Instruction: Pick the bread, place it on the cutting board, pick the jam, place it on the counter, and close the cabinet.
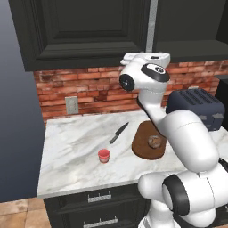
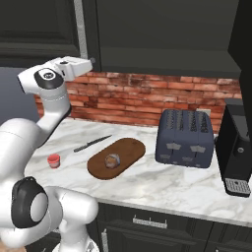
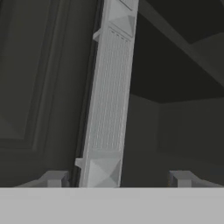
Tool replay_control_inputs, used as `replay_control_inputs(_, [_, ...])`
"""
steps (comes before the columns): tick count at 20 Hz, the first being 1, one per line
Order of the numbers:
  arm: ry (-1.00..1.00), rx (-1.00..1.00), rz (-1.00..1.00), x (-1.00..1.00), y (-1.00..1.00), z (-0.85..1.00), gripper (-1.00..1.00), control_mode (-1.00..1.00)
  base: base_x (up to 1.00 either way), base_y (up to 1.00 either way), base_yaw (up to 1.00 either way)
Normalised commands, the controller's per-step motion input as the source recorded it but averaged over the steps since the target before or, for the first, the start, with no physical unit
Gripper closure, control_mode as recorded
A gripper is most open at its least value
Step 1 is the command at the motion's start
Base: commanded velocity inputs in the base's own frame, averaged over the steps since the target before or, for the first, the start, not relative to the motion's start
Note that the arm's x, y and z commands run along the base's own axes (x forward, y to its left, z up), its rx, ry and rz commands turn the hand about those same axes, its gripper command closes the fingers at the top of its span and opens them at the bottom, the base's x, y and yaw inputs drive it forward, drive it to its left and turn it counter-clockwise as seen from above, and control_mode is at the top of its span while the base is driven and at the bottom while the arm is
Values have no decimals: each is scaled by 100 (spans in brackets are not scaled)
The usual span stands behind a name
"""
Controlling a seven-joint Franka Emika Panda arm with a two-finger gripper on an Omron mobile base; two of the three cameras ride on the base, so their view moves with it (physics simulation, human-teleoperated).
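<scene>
Reaching up at the cabinet, gripper fingers spread around its silver handle, bread on cutting board, jam at board's 8 o'clock on counter

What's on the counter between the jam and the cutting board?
Bare marble lies directly between the jam and the cutting board; a knife lies just behind that gap, seen in both base views.

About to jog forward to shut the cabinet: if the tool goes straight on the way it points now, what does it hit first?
Most likely the cabinet's long silver handle, which sits between the tool's open fingers in the hand view, with the dark door panel just behind it. Depth is hard to judge.
</scene>
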Motion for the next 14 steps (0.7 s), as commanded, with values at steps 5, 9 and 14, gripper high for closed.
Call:
replay_control_inputs(5, [0,0,0,10,0,0,-100,-100,0,0,0])
replay_control_inputs(9, [1,0,1,0,0,0,-100,-100,0,0,0])
replay_control_inputs(14, [0,0,3,-6,-1,0,-100,-100,0,0,0])
